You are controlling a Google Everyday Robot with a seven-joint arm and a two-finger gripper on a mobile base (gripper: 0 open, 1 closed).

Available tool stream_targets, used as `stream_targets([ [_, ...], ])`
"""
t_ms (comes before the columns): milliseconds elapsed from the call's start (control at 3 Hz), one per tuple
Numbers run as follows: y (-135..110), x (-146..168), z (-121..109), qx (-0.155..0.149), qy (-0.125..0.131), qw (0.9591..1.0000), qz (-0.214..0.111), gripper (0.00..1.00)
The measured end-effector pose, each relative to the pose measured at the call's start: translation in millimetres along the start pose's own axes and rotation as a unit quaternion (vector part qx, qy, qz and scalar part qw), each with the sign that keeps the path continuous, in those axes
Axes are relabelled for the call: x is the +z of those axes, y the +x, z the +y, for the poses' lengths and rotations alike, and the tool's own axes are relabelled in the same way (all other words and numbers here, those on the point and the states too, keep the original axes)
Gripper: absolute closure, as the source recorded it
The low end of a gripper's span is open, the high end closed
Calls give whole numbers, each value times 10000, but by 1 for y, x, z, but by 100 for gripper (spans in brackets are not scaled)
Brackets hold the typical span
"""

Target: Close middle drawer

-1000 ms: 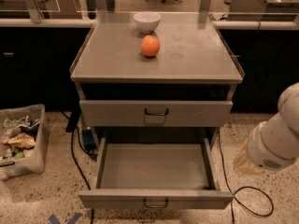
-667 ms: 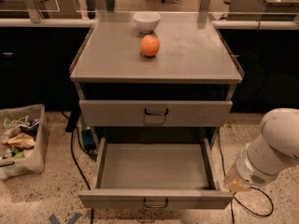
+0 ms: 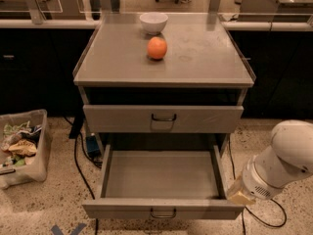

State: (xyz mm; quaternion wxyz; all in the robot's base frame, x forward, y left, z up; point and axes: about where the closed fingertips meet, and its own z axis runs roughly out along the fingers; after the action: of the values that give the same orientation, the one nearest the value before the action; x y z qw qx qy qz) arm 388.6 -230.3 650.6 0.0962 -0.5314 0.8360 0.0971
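Note:
The middle drawer (image 3: 163, 210) is pulled wide open at the bottom of the grey metal cabinet. Its low front panel has a small dark wire handle (image 3: 163, 214), and its inside (image 3: 161, 175) holds nothing. Above it sits a shut grey drawer (image 3: 163, 119) with a taller front and a larger dark handle. A white arm segment (image 3: 281, 163) shows at the lower right, its yellowish end (image 3: 239, 195) just beside the open drawer's right front corner. The gripper itself is in view.
An orange (image 3: 157, 48) and a white bowl (image 3: 153, 22) sit on the cabinet top (image 3: 205, 58). A clear bin of scraps (image 3: 22, 146) stands on the floor at left. Black cables (image 3: 78, 155) run on the floor on both sides. Dark counters stand behind.
The white arm has moved down and left, from the right edge of the view to the open drawer's right front corner. The drawers have not moved.

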Motion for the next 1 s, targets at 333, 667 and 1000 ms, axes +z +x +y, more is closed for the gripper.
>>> stream_targets([
  [333, -27, 50, 14, -17, -300, 9991, -308, 100],
  [667, -58, 97, 30, -276, -415, 9976, -480, 100],
  [1000, -58, 97, 30, -276, -415, 9976, -480, 100],
])
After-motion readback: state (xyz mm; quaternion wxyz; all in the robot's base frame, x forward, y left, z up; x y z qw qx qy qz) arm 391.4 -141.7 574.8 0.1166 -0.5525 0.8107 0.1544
